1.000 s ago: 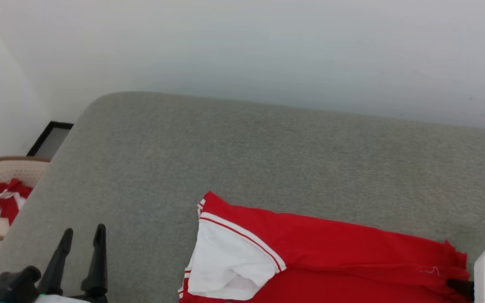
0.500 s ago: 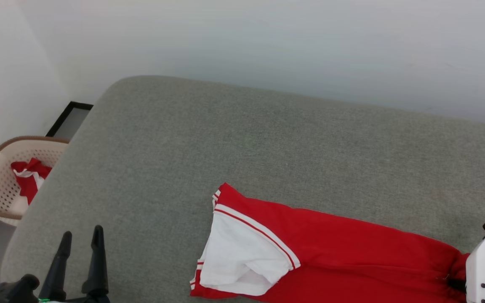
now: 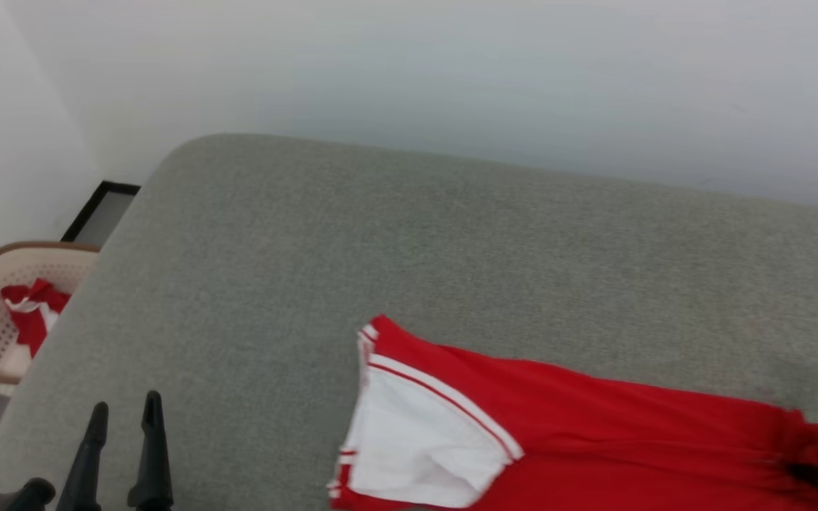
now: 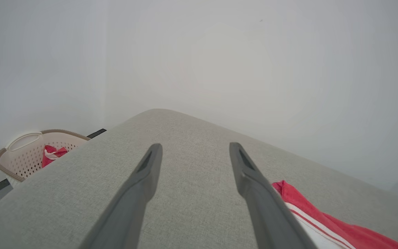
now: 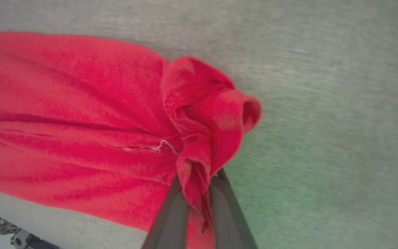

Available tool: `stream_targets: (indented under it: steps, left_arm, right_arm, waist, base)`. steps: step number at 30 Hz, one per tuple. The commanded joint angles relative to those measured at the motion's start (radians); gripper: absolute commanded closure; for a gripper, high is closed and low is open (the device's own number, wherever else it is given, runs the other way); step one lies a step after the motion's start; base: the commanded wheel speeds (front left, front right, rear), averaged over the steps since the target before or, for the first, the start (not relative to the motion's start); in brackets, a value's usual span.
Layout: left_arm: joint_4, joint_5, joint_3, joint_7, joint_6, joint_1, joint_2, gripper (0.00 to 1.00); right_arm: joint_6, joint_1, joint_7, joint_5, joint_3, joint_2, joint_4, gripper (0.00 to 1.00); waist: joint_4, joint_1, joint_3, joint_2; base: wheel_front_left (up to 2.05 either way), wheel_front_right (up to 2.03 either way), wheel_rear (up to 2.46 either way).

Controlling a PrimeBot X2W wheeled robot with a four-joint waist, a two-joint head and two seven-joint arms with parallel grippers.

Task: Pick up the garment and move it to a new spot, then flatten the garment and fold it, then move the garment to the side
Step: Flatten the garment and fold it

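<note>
Grey cushion [image 3: 380, 248] bears red, white-sleeved garment [image 3: 593, 426], end bunched.

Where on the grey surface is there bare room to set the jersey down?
The widest bare stretch of the grey surface runs between the garment and the wall. Another lies between the left gripper and the white sleeve. Crowded: the near right, where the right gripper pinches the garment.

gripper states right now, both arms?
Left gripper: open, holding nothing.
Right gripper: shut on the garment, red cloth pinched between its fingers.
</note>
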Motion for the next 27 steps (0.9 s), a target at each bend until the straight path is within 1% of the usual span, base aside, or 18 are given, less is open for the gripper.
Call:
stream_targets:
  steps: [1, 5, 10, 16, 21, 27]
  left_arm:
    - [0.001, 0.009, 0.002, 0.0, -0.007, 0.01, -0.003, 0.0]
    - [0.003, 0.014, 0.006, 0.0, -0.025, 0.015, -0.006, 0.0]
    - [0.005, 0.002, 0.0, 0.0, -0.046, 0.018, 0.002, 0.0]
    - [0.013, -0.007, -0.005, 0.0, -0.056, 0.022, 0.009, 0.0]
    - [0.018, -0.013, -0.002, 0.0, -0.059, 0.023, 0.009, 0.0]
    - [0.026, -0.016, -0.002, 0.0, -0.061, 0.024, 0.008, 0.0]
  right_arm:
    - [-0.002, -0.006, -0.004, -0.005, 0.0, -0.016, 0.011, 1.0]
    - [-0.002, -0.018, -0.027, 0.006, -0.008, -0.072, 0.051, 1.0]
    - [-0.002, -0.041, -0.058, -0.007, -0.013, -0.117, 0.114, 1.0]
    - [-0.002, -0.064, -0.08, -0.016, 0.008, -0.124, 0.157, 1.0]
    - [-0.001, -0.074, -0.076, -0.005, 0.049, -0.118, 0.114, 1.0]
    - [-0.001, -0.053, -0.039, 0.109, 0.079, -0.089, -0.036, 1.0]
  waist:
    - [-0.013, 0.0, -0.01, 0.0]
    - [-0.035, 0.0, -0.02, 0.0]
    - [-0.065, 0.0, -0.031, 0.0]
    - [-0.098, 0.0, -0.047, 0.0]
    - [-0.119, 0.0, -0.056, 0.0]
    - [-0.13, 0.0, -0.068, 0.0]
  base:
    - [0.0, 0.0, 0.0]
    - [0.0, 0.0, 0.0]
    - [0.0, 0.0, 0.0]
    - [0.0, 0.0, 0.0]
    - [0.0, 0.0, 0.0]
    - [0.0, 0.0, 0.0]
